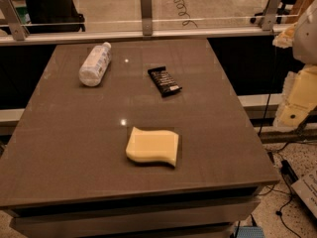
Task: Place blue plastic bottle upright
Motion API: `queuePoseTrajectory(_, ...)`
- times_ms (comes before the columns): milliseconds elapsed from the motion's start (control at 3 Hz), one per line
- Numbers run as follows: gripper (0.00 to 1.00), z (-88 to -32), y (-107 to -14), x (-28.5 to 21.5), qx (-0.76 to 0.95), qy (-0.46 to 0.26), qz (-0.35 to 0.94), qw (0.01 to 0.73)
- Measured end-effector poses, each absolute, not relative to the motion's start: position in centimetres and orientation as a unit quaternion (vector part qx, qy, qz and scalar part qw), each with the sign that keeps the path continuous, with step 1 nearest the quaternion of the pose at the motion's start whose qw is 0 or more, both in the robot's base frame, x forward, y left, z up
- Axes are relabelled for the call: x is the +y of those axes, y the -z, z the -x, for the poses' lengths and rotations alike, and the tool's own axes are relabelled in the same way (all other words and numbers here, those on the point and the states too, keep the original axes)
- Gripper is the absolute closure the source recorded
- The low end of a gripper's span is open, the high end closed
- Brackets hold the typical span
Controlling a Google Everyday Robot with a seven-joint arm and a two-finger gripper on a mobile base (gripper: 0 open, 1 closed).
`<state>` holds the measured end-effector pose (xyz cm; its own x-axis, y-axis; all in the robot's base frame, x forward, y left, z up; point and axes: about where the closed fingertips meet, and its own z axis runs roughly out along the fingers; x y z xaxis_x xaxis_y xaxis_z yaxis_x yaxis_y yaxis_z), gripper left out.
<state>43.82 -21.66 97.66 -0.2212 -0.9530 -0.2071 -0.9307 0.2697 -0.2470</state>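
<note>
While the blue plastic bottle (95,63) lies on its side at the upper left of the bench (74,148), you see a black bar (164,81) right of it and a yellow sponge (152,146) below centre, both well apart from it. The gripper (297,100) hangs at the frame's right edge; you cannot tell how its jaws stand.

You cannot pick out the tool. Of the arm (299,95) you get only pale white and yellowish segments at the right edge, which cuts them off. The print on the bottle's (94,64) label is too blurred to read, and so is the lettering on the black wrapped bar (165,81). The desk's (74,148) base runs off the bottom edge. A blue object (249,232) on the floor is clipped there too, so you cannot tell what it is. The right edge cuts a grey box (307,192), and the top edge cuts a dark shape (49,4) behind the rail (148,33).
</note>
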Motion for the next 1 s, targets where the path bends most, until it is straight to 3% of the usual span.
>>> queuePoseTrajectory(667, 0.00, -45.8, -97.5, -20.6, 0.753, 0.026, 0.634, 0.172)
queuePoseTrajectory(1000, 0.00, -49.6, -97.0, -17.3, 0.693, -0.005, 0.691, 0.204)
